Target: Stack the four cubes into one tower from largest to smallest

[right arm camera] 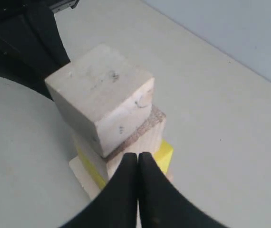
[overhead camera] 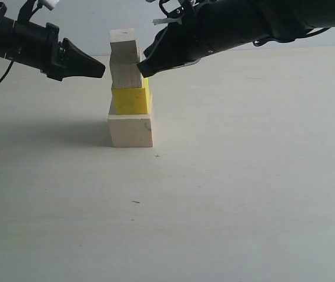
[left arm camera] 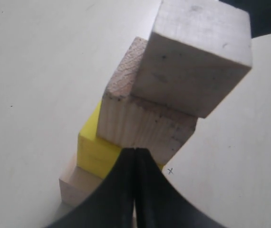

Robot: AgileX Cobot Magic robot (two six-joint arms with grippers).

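Left fingers [overhead camera: 88, 63] and right fingers [overhead camera: 158, 56], both pressed together and empty, flank the upright tower [overhead camera: 131, 101] on the worktop [overhead camera: 244, 176]: left at its 9 o'clock, standing clear; right at 3 o'clock, tip just beside the medium cube [overhead camera: 125, 75], so judged nearer.

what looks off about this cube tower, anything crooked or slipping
The small cube on top sits twisted and off centre, so one edge overhangs the medium cube beneath it. It looks slightly tilted in the exterior view. Nothing looks damaged.
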